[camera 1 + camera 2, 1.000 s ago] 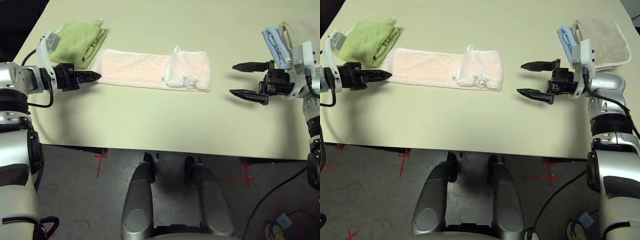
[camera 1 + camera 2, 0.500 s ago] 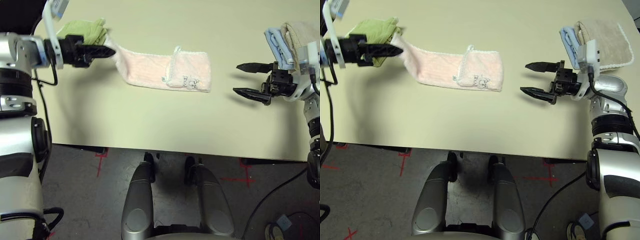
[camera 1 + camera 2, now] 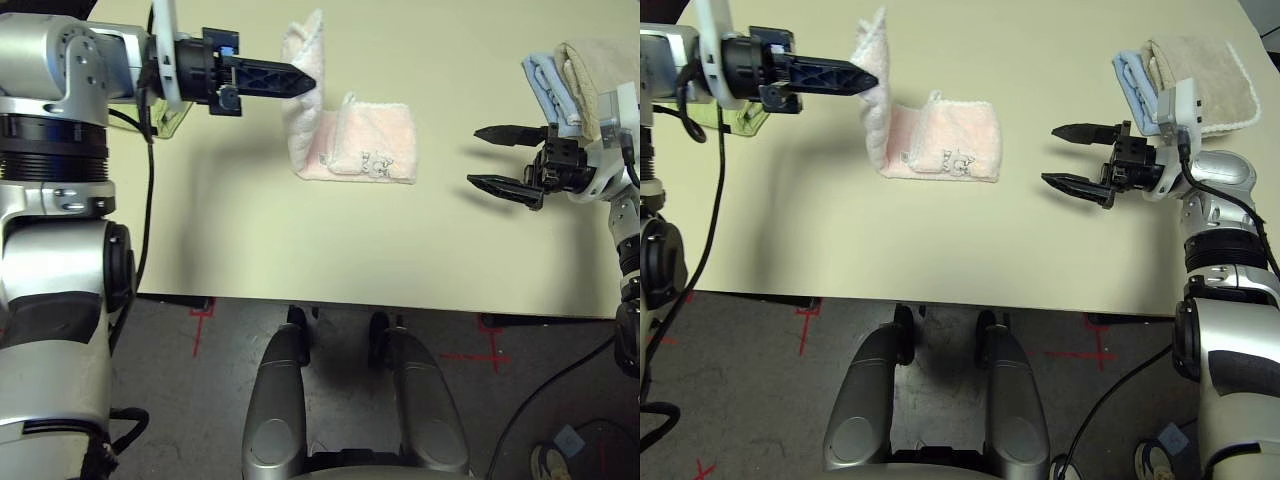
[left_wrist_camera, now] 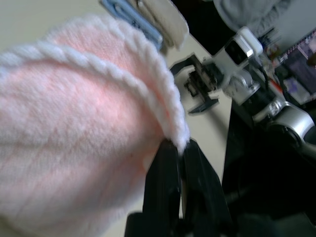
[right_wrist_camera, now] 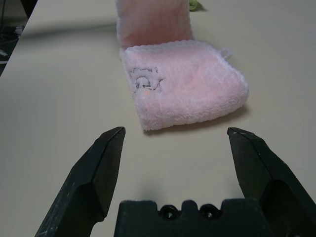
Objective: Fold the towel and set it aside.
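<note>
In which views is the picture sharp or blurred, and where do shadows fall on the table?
Left wrist view: the towel sits very near the lens and looks soft, and the background is blurred too. Right wrist view: the folded towel is sharp, with a thin shadow beneath its near edge. Left eye view: a soft shadow lies on the table under the left gripper and beside the right gripper.

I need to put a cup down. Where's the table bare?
Bare: the near strip of the table below the pink towel, and the far middle. Crowded: right far corner, with the blue towel and beige towel.
</note>
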Controlling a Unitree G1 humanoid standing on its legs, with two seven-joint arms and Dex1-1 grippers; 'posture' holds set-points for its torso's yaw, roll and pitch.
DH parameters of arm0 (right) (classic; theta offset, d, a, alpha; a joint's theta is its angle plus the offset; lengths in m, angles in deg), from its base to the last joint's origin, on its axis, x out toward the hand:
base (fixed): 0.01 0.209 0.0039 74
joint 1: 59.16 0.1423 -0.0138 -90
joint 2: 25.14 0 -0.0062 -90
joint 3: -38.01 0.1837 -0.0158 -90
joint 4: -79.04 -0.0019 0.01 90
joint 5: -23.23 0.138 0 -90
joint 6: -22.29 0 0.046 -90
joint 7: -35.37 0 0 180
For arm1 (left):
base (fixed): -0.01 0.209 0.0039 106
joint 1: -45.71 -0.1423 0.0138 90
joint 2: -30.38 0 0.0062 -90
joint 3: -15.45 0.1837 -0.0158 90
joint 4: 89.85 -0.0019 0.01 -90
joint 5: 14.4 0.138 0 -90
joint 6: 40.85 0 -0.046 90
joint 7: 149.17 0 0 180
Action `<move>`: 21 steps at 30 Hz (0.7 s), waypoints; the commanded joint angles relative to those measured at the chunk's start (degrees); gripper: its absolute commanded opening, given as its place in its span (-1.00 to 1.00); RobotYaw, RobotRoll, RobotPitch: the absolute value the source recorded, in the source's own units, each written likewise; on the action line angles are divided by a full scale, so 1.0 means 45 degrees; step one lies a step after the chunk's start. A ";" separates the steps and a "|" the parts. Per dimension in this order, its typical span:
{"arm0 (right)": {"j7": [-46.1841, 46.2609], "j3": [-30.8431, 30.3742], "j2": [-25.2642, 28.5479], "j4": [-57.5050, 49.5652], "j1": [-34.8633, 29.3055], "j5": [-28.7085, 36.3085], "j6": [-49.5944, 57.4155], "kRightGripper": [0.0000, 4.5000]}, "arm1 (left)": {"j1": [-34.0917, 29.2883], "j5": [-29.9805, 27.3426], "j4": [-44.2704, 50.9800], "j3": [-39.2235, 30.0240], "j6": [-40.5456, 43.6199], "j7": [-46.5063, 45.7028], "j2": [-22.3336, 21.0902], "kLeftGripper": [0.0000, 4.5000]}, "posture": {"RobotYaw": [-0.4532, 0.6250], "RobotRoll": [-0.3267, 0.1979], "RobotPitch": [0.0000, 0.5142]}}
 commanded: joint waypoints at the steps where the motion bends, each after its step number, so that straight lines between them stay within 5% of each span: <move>1: 0.0013 0.0188 0.0070 -0.0173 -0.0273 -0.0059 -0.0127 1.00 | 0.0188 0.0023 -0.0507 0.0038 -0.0466 -0.0532 0.0607 -0.99 | -0.11 0.25 0.35; 21: 0.0261 0.0026 -0.0318 -0.0108 -0.0204 -0.0253 -0.0397 1.00 | 0.0887 0.0777 -0.2539 0.1376 -0.2215 0.0117 0.2257 -0.99 | -0.13 0.25 0.36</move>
